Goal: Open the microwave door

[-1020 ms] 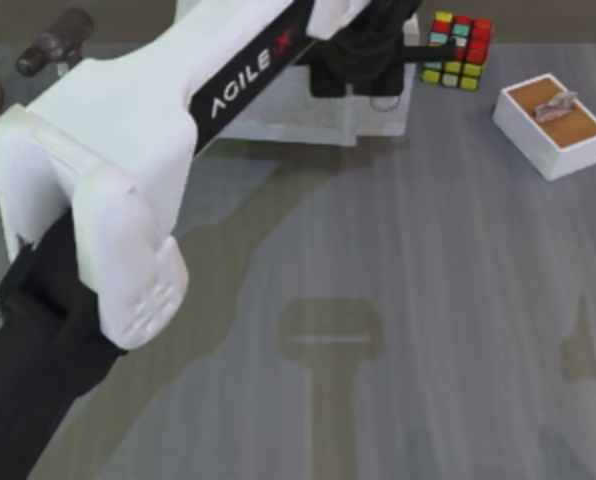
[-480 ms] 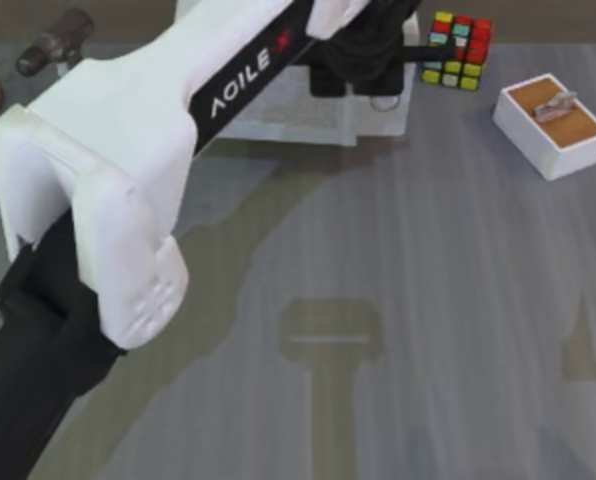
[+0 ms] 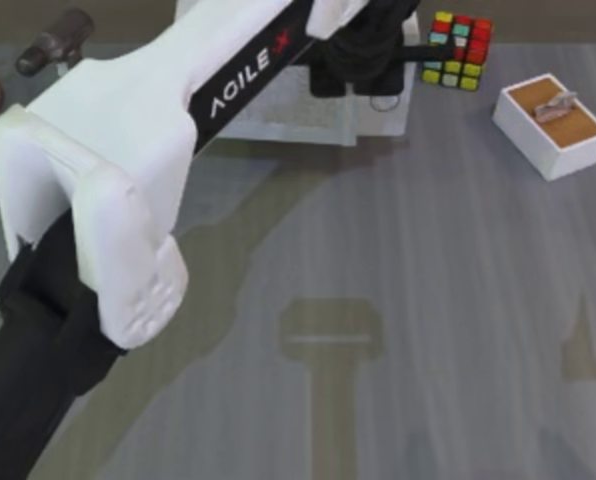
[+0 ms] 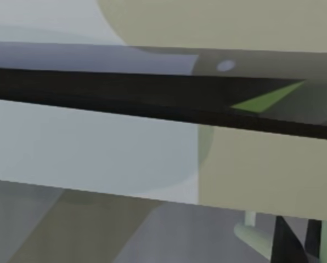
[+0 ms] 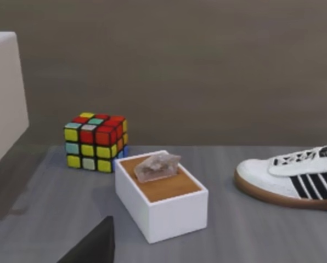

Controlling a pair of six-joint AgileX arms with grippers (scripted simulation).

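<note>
The white microwave (image 3: pixel 390 118) stands at the back centre, largely hidden under my left arm. Its door (image 3: pixel 278 118) with the grey mesh window faces the front. My left gripper (image 3: pixel 363 55) is down at the door's right edge. In the left wrist view the door (image 4: pixel 97 145) is a pale band under a dark gap. The pale bar handle (image 4: pixel 254 236) runs into the left gripper's black fingers (image 4: pixel 284 244), which stand close together on it. My right arm is out of the top view. In the right wrist view one black finger (image 5: pixel 95 246) shows alone, away from the microwave (image 5: pixel 4 93).
A Rubik's cube (image 3: pixel 458 50) sits just right of the microwave. A small white box with a wooden top (image 3: pixel 551 125) lies further right. A white sneaker (image 5: pixel 295 175) rests beyond it. A dark handled object (image 3: pixel 53 40) lies at the back left.
My left arm has shifted very slightly; its dark lower link now reaches a little further left. The microwave, cube and box have not moved.
</note>
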